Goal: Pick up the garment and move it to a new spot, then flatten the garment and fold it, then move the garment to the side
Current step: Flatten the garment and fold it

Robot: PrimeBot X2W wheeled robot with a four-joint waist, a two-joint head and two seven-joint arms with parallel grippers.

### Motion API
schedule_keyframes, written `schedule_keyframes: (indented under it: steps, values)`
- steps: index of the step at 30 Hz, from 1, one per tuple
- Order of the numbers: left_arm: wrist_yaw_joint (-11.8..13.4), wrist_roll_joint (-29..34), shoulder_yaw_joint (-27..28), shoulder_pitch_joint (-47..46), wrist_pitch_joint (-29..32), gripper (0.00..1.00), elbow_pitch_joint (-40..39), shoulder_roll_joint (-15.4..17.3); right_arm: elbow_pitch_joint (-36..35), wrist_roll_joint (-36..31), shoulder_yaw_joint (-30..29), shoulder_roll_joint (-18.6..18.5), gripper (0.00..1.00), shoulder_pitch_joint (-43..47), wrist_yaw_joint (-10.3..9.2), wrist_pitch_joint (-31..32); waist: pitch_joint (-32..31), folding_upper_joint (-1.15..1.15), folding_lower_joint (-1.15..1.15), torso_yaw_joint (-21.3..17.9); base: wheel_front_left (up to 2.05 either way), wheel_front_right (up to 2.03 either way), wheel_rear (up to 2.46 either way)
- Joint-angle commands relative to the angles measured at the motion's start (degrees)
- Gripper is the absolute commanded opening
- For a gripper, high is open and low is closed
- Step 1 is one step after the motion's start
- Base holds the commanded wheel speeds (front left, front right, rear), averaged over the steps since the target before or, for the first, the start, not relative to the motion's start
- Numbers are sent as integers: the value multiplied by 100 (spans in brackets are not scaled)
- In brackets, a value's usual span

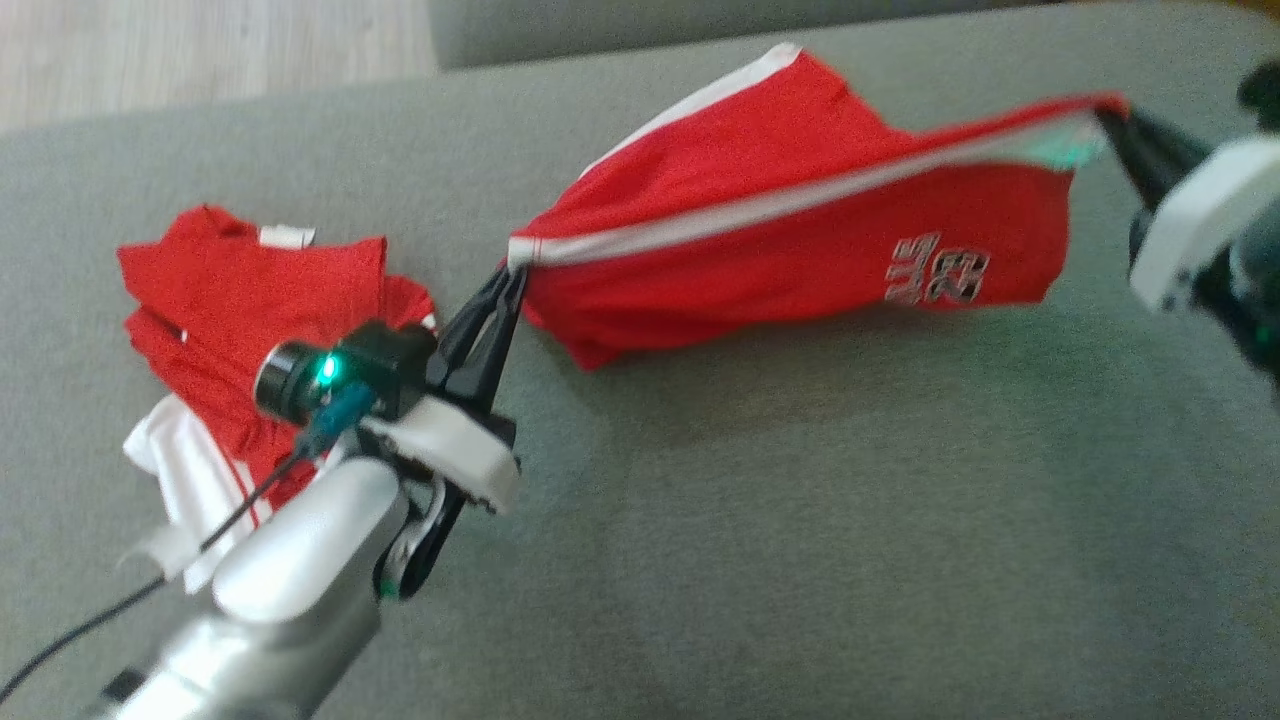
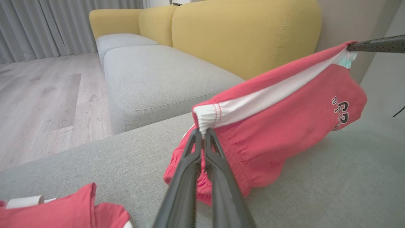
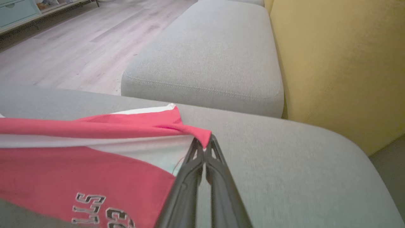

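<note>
Grey sofa cushion (image 1: 800,550) is carrying a red pile (image 1: 250,310) at left. My left hand (image 1: 514,272) is pinching one corner of the red shorts (image 1: 800,230), which are stretching rightward over the cushion to my right hand (image 1: 1106,110), likewise clamped on them.

The left arm (image 1: 300,570) reaches in from seven o'clock, a green light glowing on its wrist camera (image 1: 300,380). The left gripper (image 1: 513,275) points toward one o'clock, fingers pinched tight on the garment (image 1: 800,230) edge. The right gripper (image 1: 1108,112) enters from three o'clock, aimed at ten o'clock, likewise clamped on the opposite corner.
</note>
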Motion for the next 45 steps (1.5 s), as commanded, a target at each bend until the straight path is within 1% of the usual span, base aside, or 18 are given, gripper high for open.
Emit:
schedule_keyframes:
  steps: [1, 5, 7, 8, 9, 11, 23, 24, 25, 26, 27, 28, 32, 36, 39, 40, 41, 45]
  values:
    - [-64, 25, 280, -399, -69, 0, 68, 65, 105, -201, -98, 26, 0, -388, -5, -63, 424, 0, -2, 307, 0, 0, 0]
    - [-217, 89, 212, -816, -70, 0, 463, -200, 599, -577, -63, 188, 0, -1014, -5, -80, 772, 0, -2, 578, 0, 0, 0]
    - [-289, 126, 165, -1017, -72, 0, 670, -350, 819, -710, -19, 210, 0, -1275, -5, -102, 933, 0, -2, 717, 0, 0, 0]
    - [-289, 126, 165, -1017, -72, 0, 670, -350, 819, -710, -19, 210, 0, -1275, -5, -102, 933, 0, -2, 717, 0, 0, 0]
    - [-349, 175, 131, -1209, -111, 0, 862, -484, 1026, -819, 31, 231, 0, -1518, -5, -146, 1081, 0, -2, 828, 0, 0, 0]
    - [-396, 206, 112, -1379, -152, 0, 1044, -614, 1219, -921, 96, 242, 0, -1736, -5, -204, 1213, 0, -2, 924, 0, 0, 0]
    - [-637, 339, 6, -1938, -355, 0, 1809, -1089, 2146, -1029, 425, 341, 0, -2498, -5, -526, 1643, 0, -2, 1224, 0, 0, 0]
    - [-680, 313, -7, -1954, -329, 0, 1880, -1132, 2230, -1022, 428, 361, 6, -2554, -5, -579, 1658, 0, -2, 1236, 0, 0, 0]
    - [-725, 286, -24, -1968, -289, 19, 1947, -1176, 2301, -993, 410, 389, 83, -2601, -5, -662, 1675, 0, -2, 1247, 0, 0, 0]
    - [-757, 281, -42, -1992, -279, 36, 1999, -1209, 2415, -905, 320, 427, 100, -2645, -5, -728, 1688, 0, -2, 1258, 0, 0, 0]
    - [-766, 287, -53, -2017, -286, 84, 2042, -1233, 2508, -873, 262, 460, 100, -2698, -5, -820, 1702, 0, -2, 1264, 0, 0, 0]
    - [-768, 296, -63, -2038, -294, 100, 2082, -1253, 2581, -902, 259, 480, 100, -2745, -5, -924, 1712, 0, -2, 1268, 0, 0, 0]
    - [-762, 317, -81, -2083, -335, 100, 2204, -1294, 2750, -891, 243, 594, 100, -2837, -5, -1441, 1713, 0, -2, 1257, 0, 0, 0]
    - [-681, 314, 7, -2090, -412, 100, 2240, -1256, 2883, -828, 281, 648, 100, -2783, -5, -1842, 1622, 0, -2, 1229, 0, 0, 0]
    - [-579, 304, 165, -2056, -477, 100, 2158, -1183, 2900, -632, 217, 665, 100, -2655, -5, -2173, 1456, 0, -2, 1184, 0, 0, 0]
    - [-464, 304, 340, -2001, -507, 100, 2018, -1112, 2853, -469, 142, 687, 100, -2549, -5, -2412, 1316, 0, -2, 1133, 0, 0, 0]
    - [-390, 315, 450, -1959, -515, 100, 1914, -1071, 2805, -393, 105, 702, 100, -2483, -5, -2517, 1233, 0, -2, 1102, 0, 0, 0]
    - [-40, 538, 1151, -1578, -522, 100, 1032, -865, 2489, -153, -58, 818, 100, -2118, -5, -2770, 876, 0, -2, 947, 0, 0, 0]
